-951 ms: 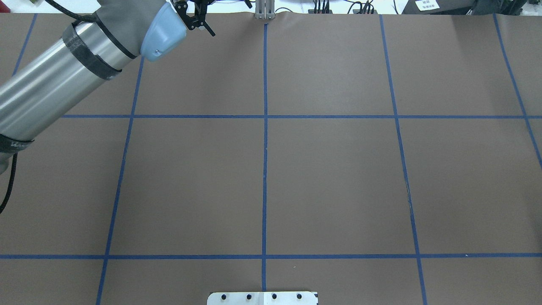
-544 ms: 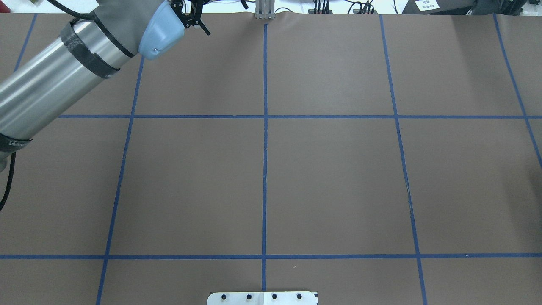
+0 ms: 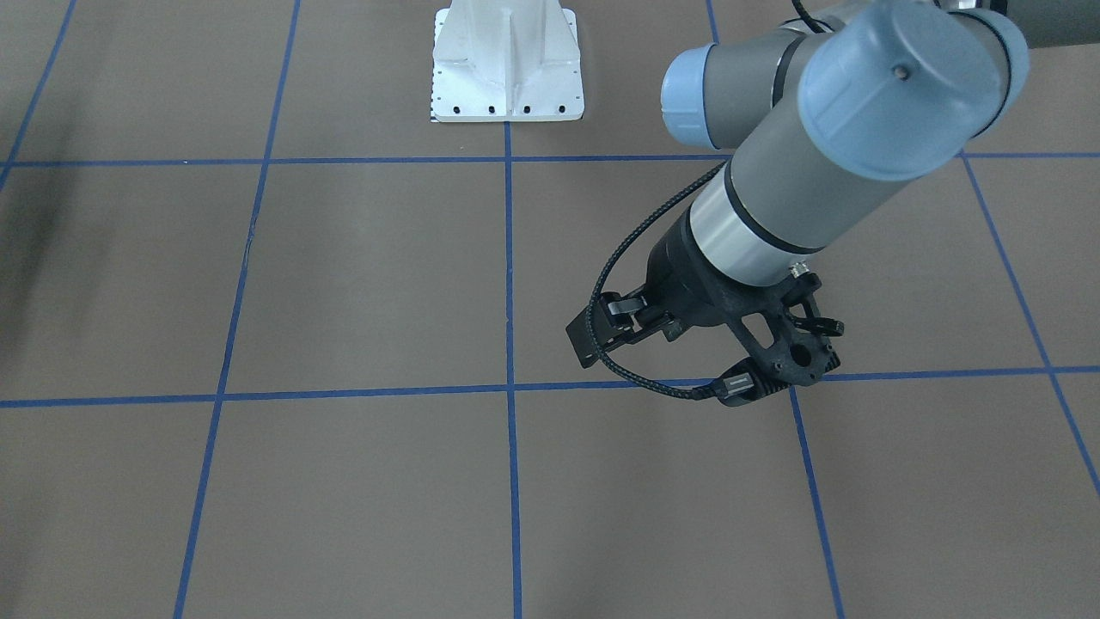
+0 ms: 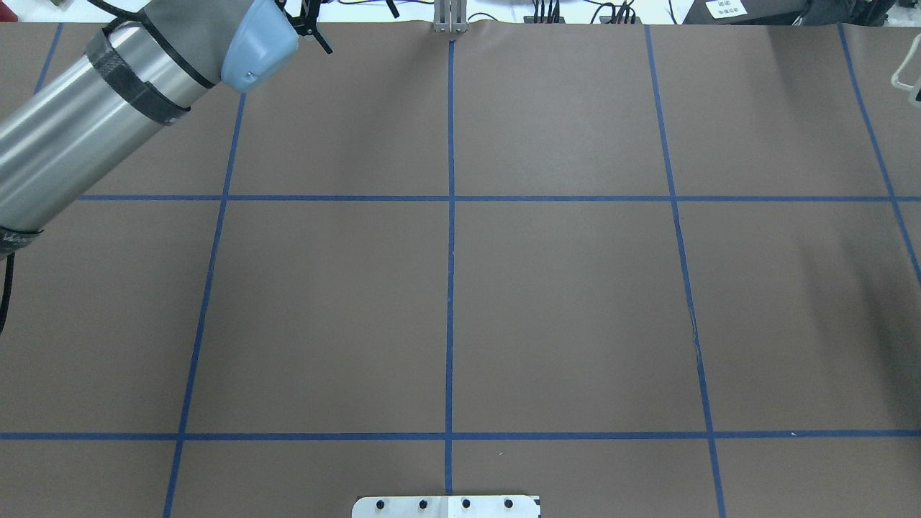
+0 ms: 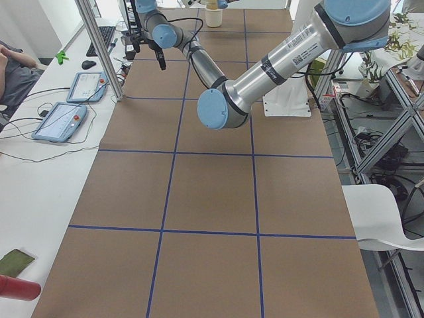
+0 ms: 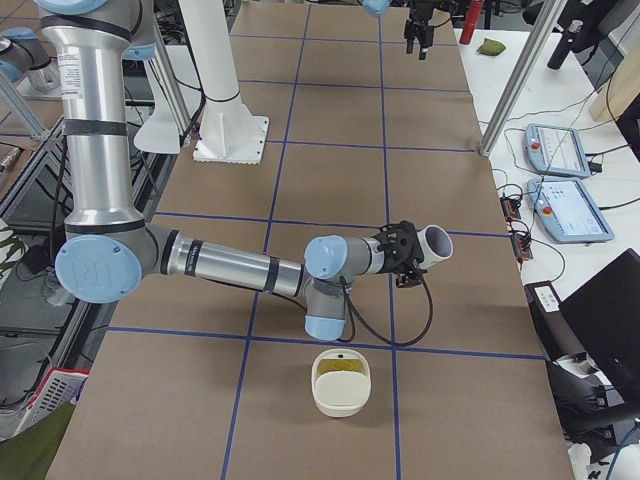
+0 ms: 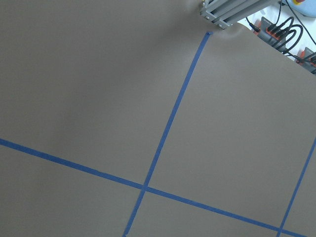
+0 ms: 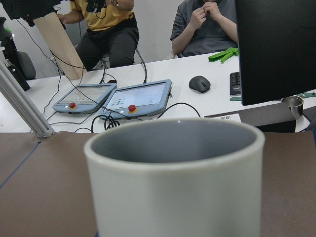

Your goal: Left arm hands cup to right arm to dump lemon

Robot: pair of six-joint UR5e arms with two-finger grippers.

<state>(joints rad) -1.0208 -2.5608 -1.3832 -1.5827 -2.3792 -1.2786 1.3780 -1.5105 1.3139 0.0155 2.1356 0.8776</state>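
Exterior right view — the cup (image 6: 435, 243) tipped over at the jaws of the right arm (image 6: 230, 265), mouth to the right, long axis well off vertical, grip I cannot tell — jaws of the left arm (image 3: 791, 198) gape empty.

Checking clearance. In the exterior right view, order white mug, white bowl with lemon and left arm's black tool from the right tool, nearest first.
1. White mug, at the right tool.
2. White bowl with lemon, nearer the camera.
3. Left arm's black tool, far table end.
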